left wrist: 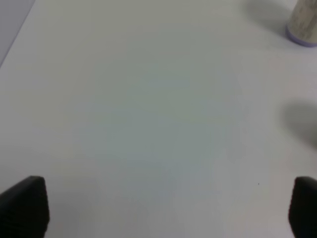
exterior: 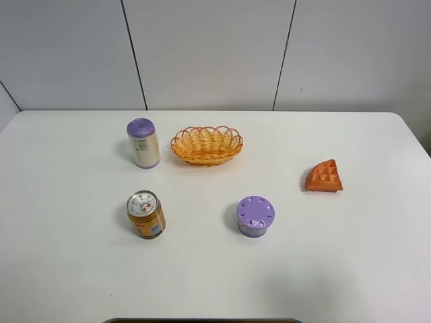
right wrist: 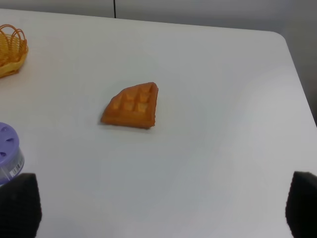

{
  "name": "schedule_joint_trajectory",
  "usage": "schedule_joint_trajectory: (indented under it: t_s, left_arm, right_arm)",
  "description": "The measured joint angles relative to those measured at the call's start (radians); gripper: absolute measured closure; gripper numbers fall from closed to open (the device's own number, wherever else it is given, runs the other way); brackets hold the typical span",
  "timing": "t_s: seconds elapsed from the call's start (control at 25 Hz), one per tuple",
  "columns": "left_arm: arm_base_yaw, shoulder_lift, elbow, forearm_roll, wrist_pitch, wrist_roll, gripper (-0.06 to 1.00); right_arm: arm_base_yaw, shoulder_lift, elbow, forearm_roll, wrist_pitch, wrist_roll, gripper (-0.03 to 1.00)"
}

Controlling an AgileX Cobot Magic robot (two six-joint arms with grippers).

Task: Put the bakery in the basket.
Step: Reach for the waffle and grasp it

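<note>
The bakery [exterior: 324, 177], a small orange-red waffle wedge, lies on the white table at the right; it also shows in the right wrist view [right wrist: 132, 105]. The basket [exterior: 207, 145], an oval orange-yellow wicker one, stands empty at the back middle; its edge shows in the right wrist view [right wrist: 11, 51]. Neither gripper shows in the exterior high view. My right gripper [right wrist: 163, 210] is open, its fingertips [right wrist: 20, 206] wide apart, short of the bakery. My left gripper [left wrist: 166, 208] is open over bare table.
A tall purple-lidded can [exterior: 143, 142] stands left of the basket. A yellow can [exterior: 146, 214] stands at the front left. A round purple-lidded container [exterior: 255, 216] stands at the front middle, also in the right wrist view [right wrist: 9, 152]. The table's right edge [exterior: 416, 138] is well away from the bakery.
</note>
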Motion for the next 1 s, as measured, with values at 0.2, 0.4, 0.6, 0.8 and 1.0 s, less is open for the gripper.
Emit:
schedule_joint_trajectory:
  t_s: [0.2, 0.4, 0.6, 0.8, 1.0]
  left_arm:
    - [0.0, 0.0, 0.0, 0.0, 0.0, 0.0, -0.04]
    - [0.0, 0.0, 0.0, 0.0, 0.0, 0.0, -0.04]
    - [0.0, 0.0, 0.0, 0.0, 0.0, 0.0, -0.04]
    - [0.0, 0.0, 0.0, 0.0, 0.0, 0.0, -0.04]
    - [0.0, 0.0, 0.0, 0.0, 0.0, 0.0, -0.04]
  right_arm:
    - [0.0, 0.0, 0.0, 0.0, 0.0, 0.0, -0.03]
    - [0.0, 0.0, 0.0, 0.0, 0.0, 0.0, -0.03]
    - [0.0, 0.0, 0.0, 0.0, 0.0, 0.0, -0.03]
    - [0.0, 0.0, 0.0, -0.005, 0.0, 0.0, -0.03]
    - [0.0, 0.0, 0.0, -0.012, 0.0, 0.001, -0.03]
